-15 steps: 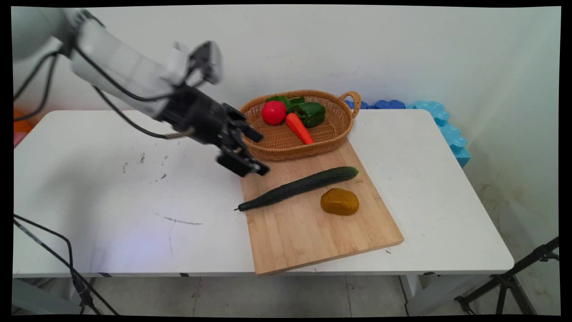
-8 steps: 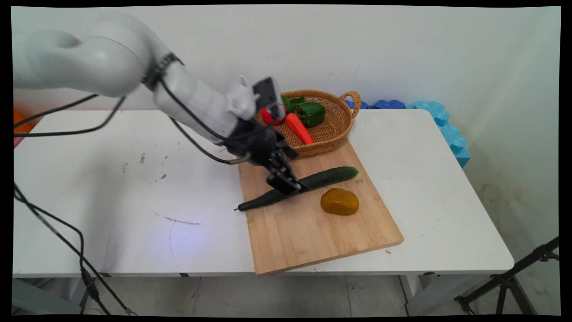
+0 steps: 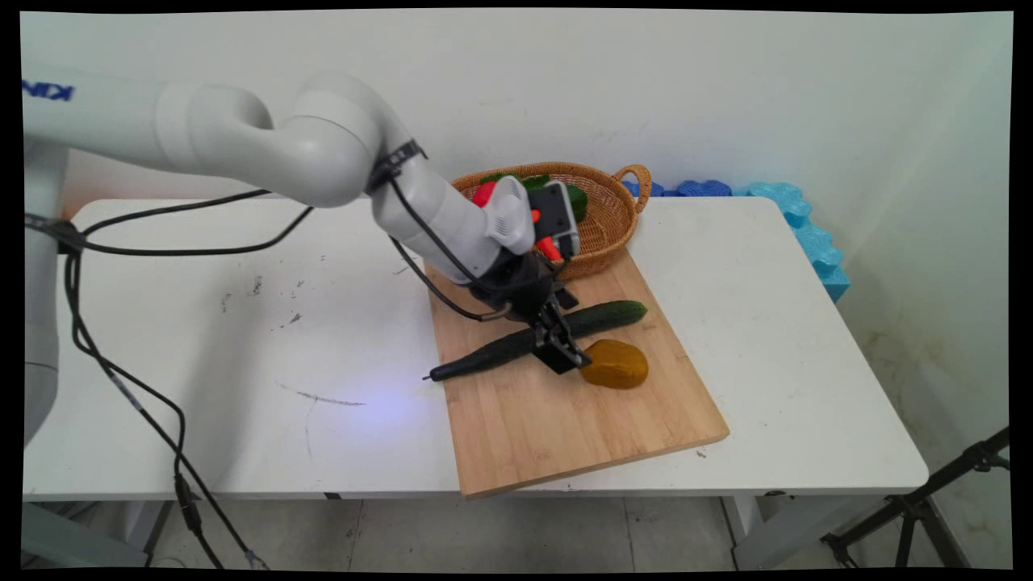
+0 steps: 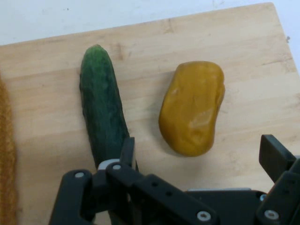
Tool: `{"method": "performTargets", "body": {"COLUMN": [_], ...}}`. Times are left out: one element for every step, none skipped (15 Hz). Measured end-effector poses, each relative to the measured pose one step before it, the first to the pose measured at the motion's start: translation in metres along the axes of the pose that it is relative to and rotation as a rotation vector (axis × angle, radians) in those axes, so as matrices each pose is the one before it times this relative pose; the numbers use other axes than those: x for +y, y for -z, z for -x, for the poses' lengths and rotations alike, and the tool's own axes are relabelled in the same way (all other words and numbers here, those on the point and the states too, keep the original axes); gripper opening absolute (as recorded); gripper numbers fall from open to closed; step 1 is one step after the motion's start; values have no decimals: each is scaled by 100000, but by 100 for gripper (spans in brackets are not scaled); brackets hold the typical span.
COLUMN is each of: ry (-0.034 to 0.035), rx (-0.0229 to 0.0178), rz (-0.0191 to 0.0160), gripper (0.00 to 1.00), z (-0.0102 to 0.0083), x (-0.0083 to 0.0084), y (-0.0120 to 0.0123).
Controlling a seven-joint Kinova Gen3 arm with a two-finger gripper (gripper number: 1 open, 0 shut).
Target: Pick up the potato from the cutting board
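One black pincer hangs low over a single wooden cutting board, its two fingers spread wide apart and clamped on nothing. In the hand view one finger lies over the one dark green cucumber, the other finger stands off to the far side of the one yellow-brown potato, and the potato sits in the gap between them. The cucumber lies slanted across the board, its thin stem end reaching past the board's left edge and its blunt end pointing right and away; the potato lies just near of it, close beside but apart. At the board's far end stands one oval wicker basket with a loop handle on its right; in it show one red tomato, one orange carrot and green pepper, all partly hidden by the arm, so the number of peppers cannot be told. The white surface bears dark scuffs and a pen-like line on its left half. Behind it rises a plain pale wall, with blue foam pieces lying along the surface's far right edge. A black tripod leg stands on the grey floor at the near right, and black cables hang from the arm on the left.
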Motion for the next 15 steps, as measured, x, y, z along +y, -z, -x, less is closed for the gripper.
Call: {"method": "performTargets", "body": {"ry": [-598, -614, -588, -505, -541, -579, -492, -469, -292, -370, -579, -626, -444, -379, -375], "rx": [-558, -592, -535, -427, -459, -432, -363, -277, -173, -126, -184, -98, -70, -98, -153], "rz": [130, 194, 227, 215, 241, 243, 138, 41, 14, -13, -53, 42, 32, 17, -53], "gripper": [100, 100, 100, 100, 100, 100, 100, 100, 100, 100, 100, 100, 100, 100, 100], "z": [-169, -174, -148, -100, -80, -88, -61, -53, -38, -49, -54, -84, -69, -53, -34], "x": [-28, -26, -18, -12, -24, -35, -34, -46, -41, -44, -73, -65, -39, -37, -28], "y": [-605, -652, -605, -485, -507, -482, -375, -333, -220, -206, -294, -358, -247, -231, -205]}}
